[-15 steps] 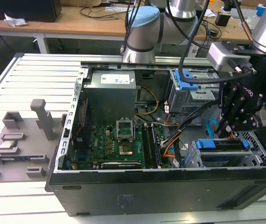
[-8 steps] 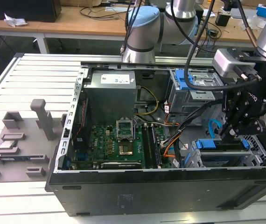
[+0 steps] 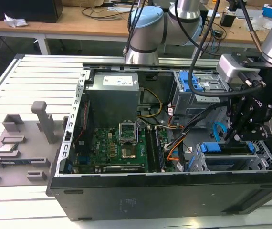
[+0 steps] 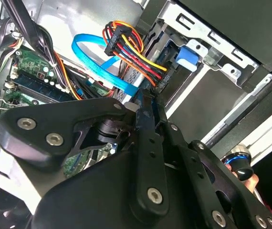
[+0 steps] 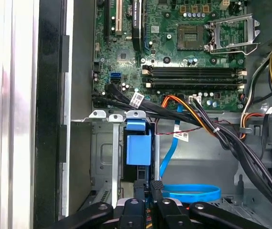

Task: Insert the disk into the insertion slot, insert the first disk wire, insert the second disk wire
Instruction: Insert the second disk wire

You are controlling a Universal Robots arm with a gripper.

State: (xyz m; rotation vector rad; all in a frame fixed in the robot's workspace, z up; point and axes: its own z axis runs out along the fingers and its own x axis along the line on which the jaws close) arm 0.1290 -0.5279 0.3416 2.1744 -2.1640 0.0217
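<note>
Blue ribbon cable point(image 4: 95, 67): one; wire bundle point(image 4: 131, 55): one; pincer point(image 5: 149, 188) adjacent.

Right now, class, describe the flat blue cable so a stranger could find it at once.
Start at the open computer case and go to the drive bay at the exterior view's right. Beside it loops the flat blue cable, also seen in the exterior view. Its neighbours are round black cables and an orange-red-black bundle.

UR arm point(image 3: 183, 19): silver tubes w/ pale-blue joint caps, black cables alongside. Wrist block grey. Pincer point(image 3: 243, 131) matte black, linkage bars w/ silver hex screws.
</note>
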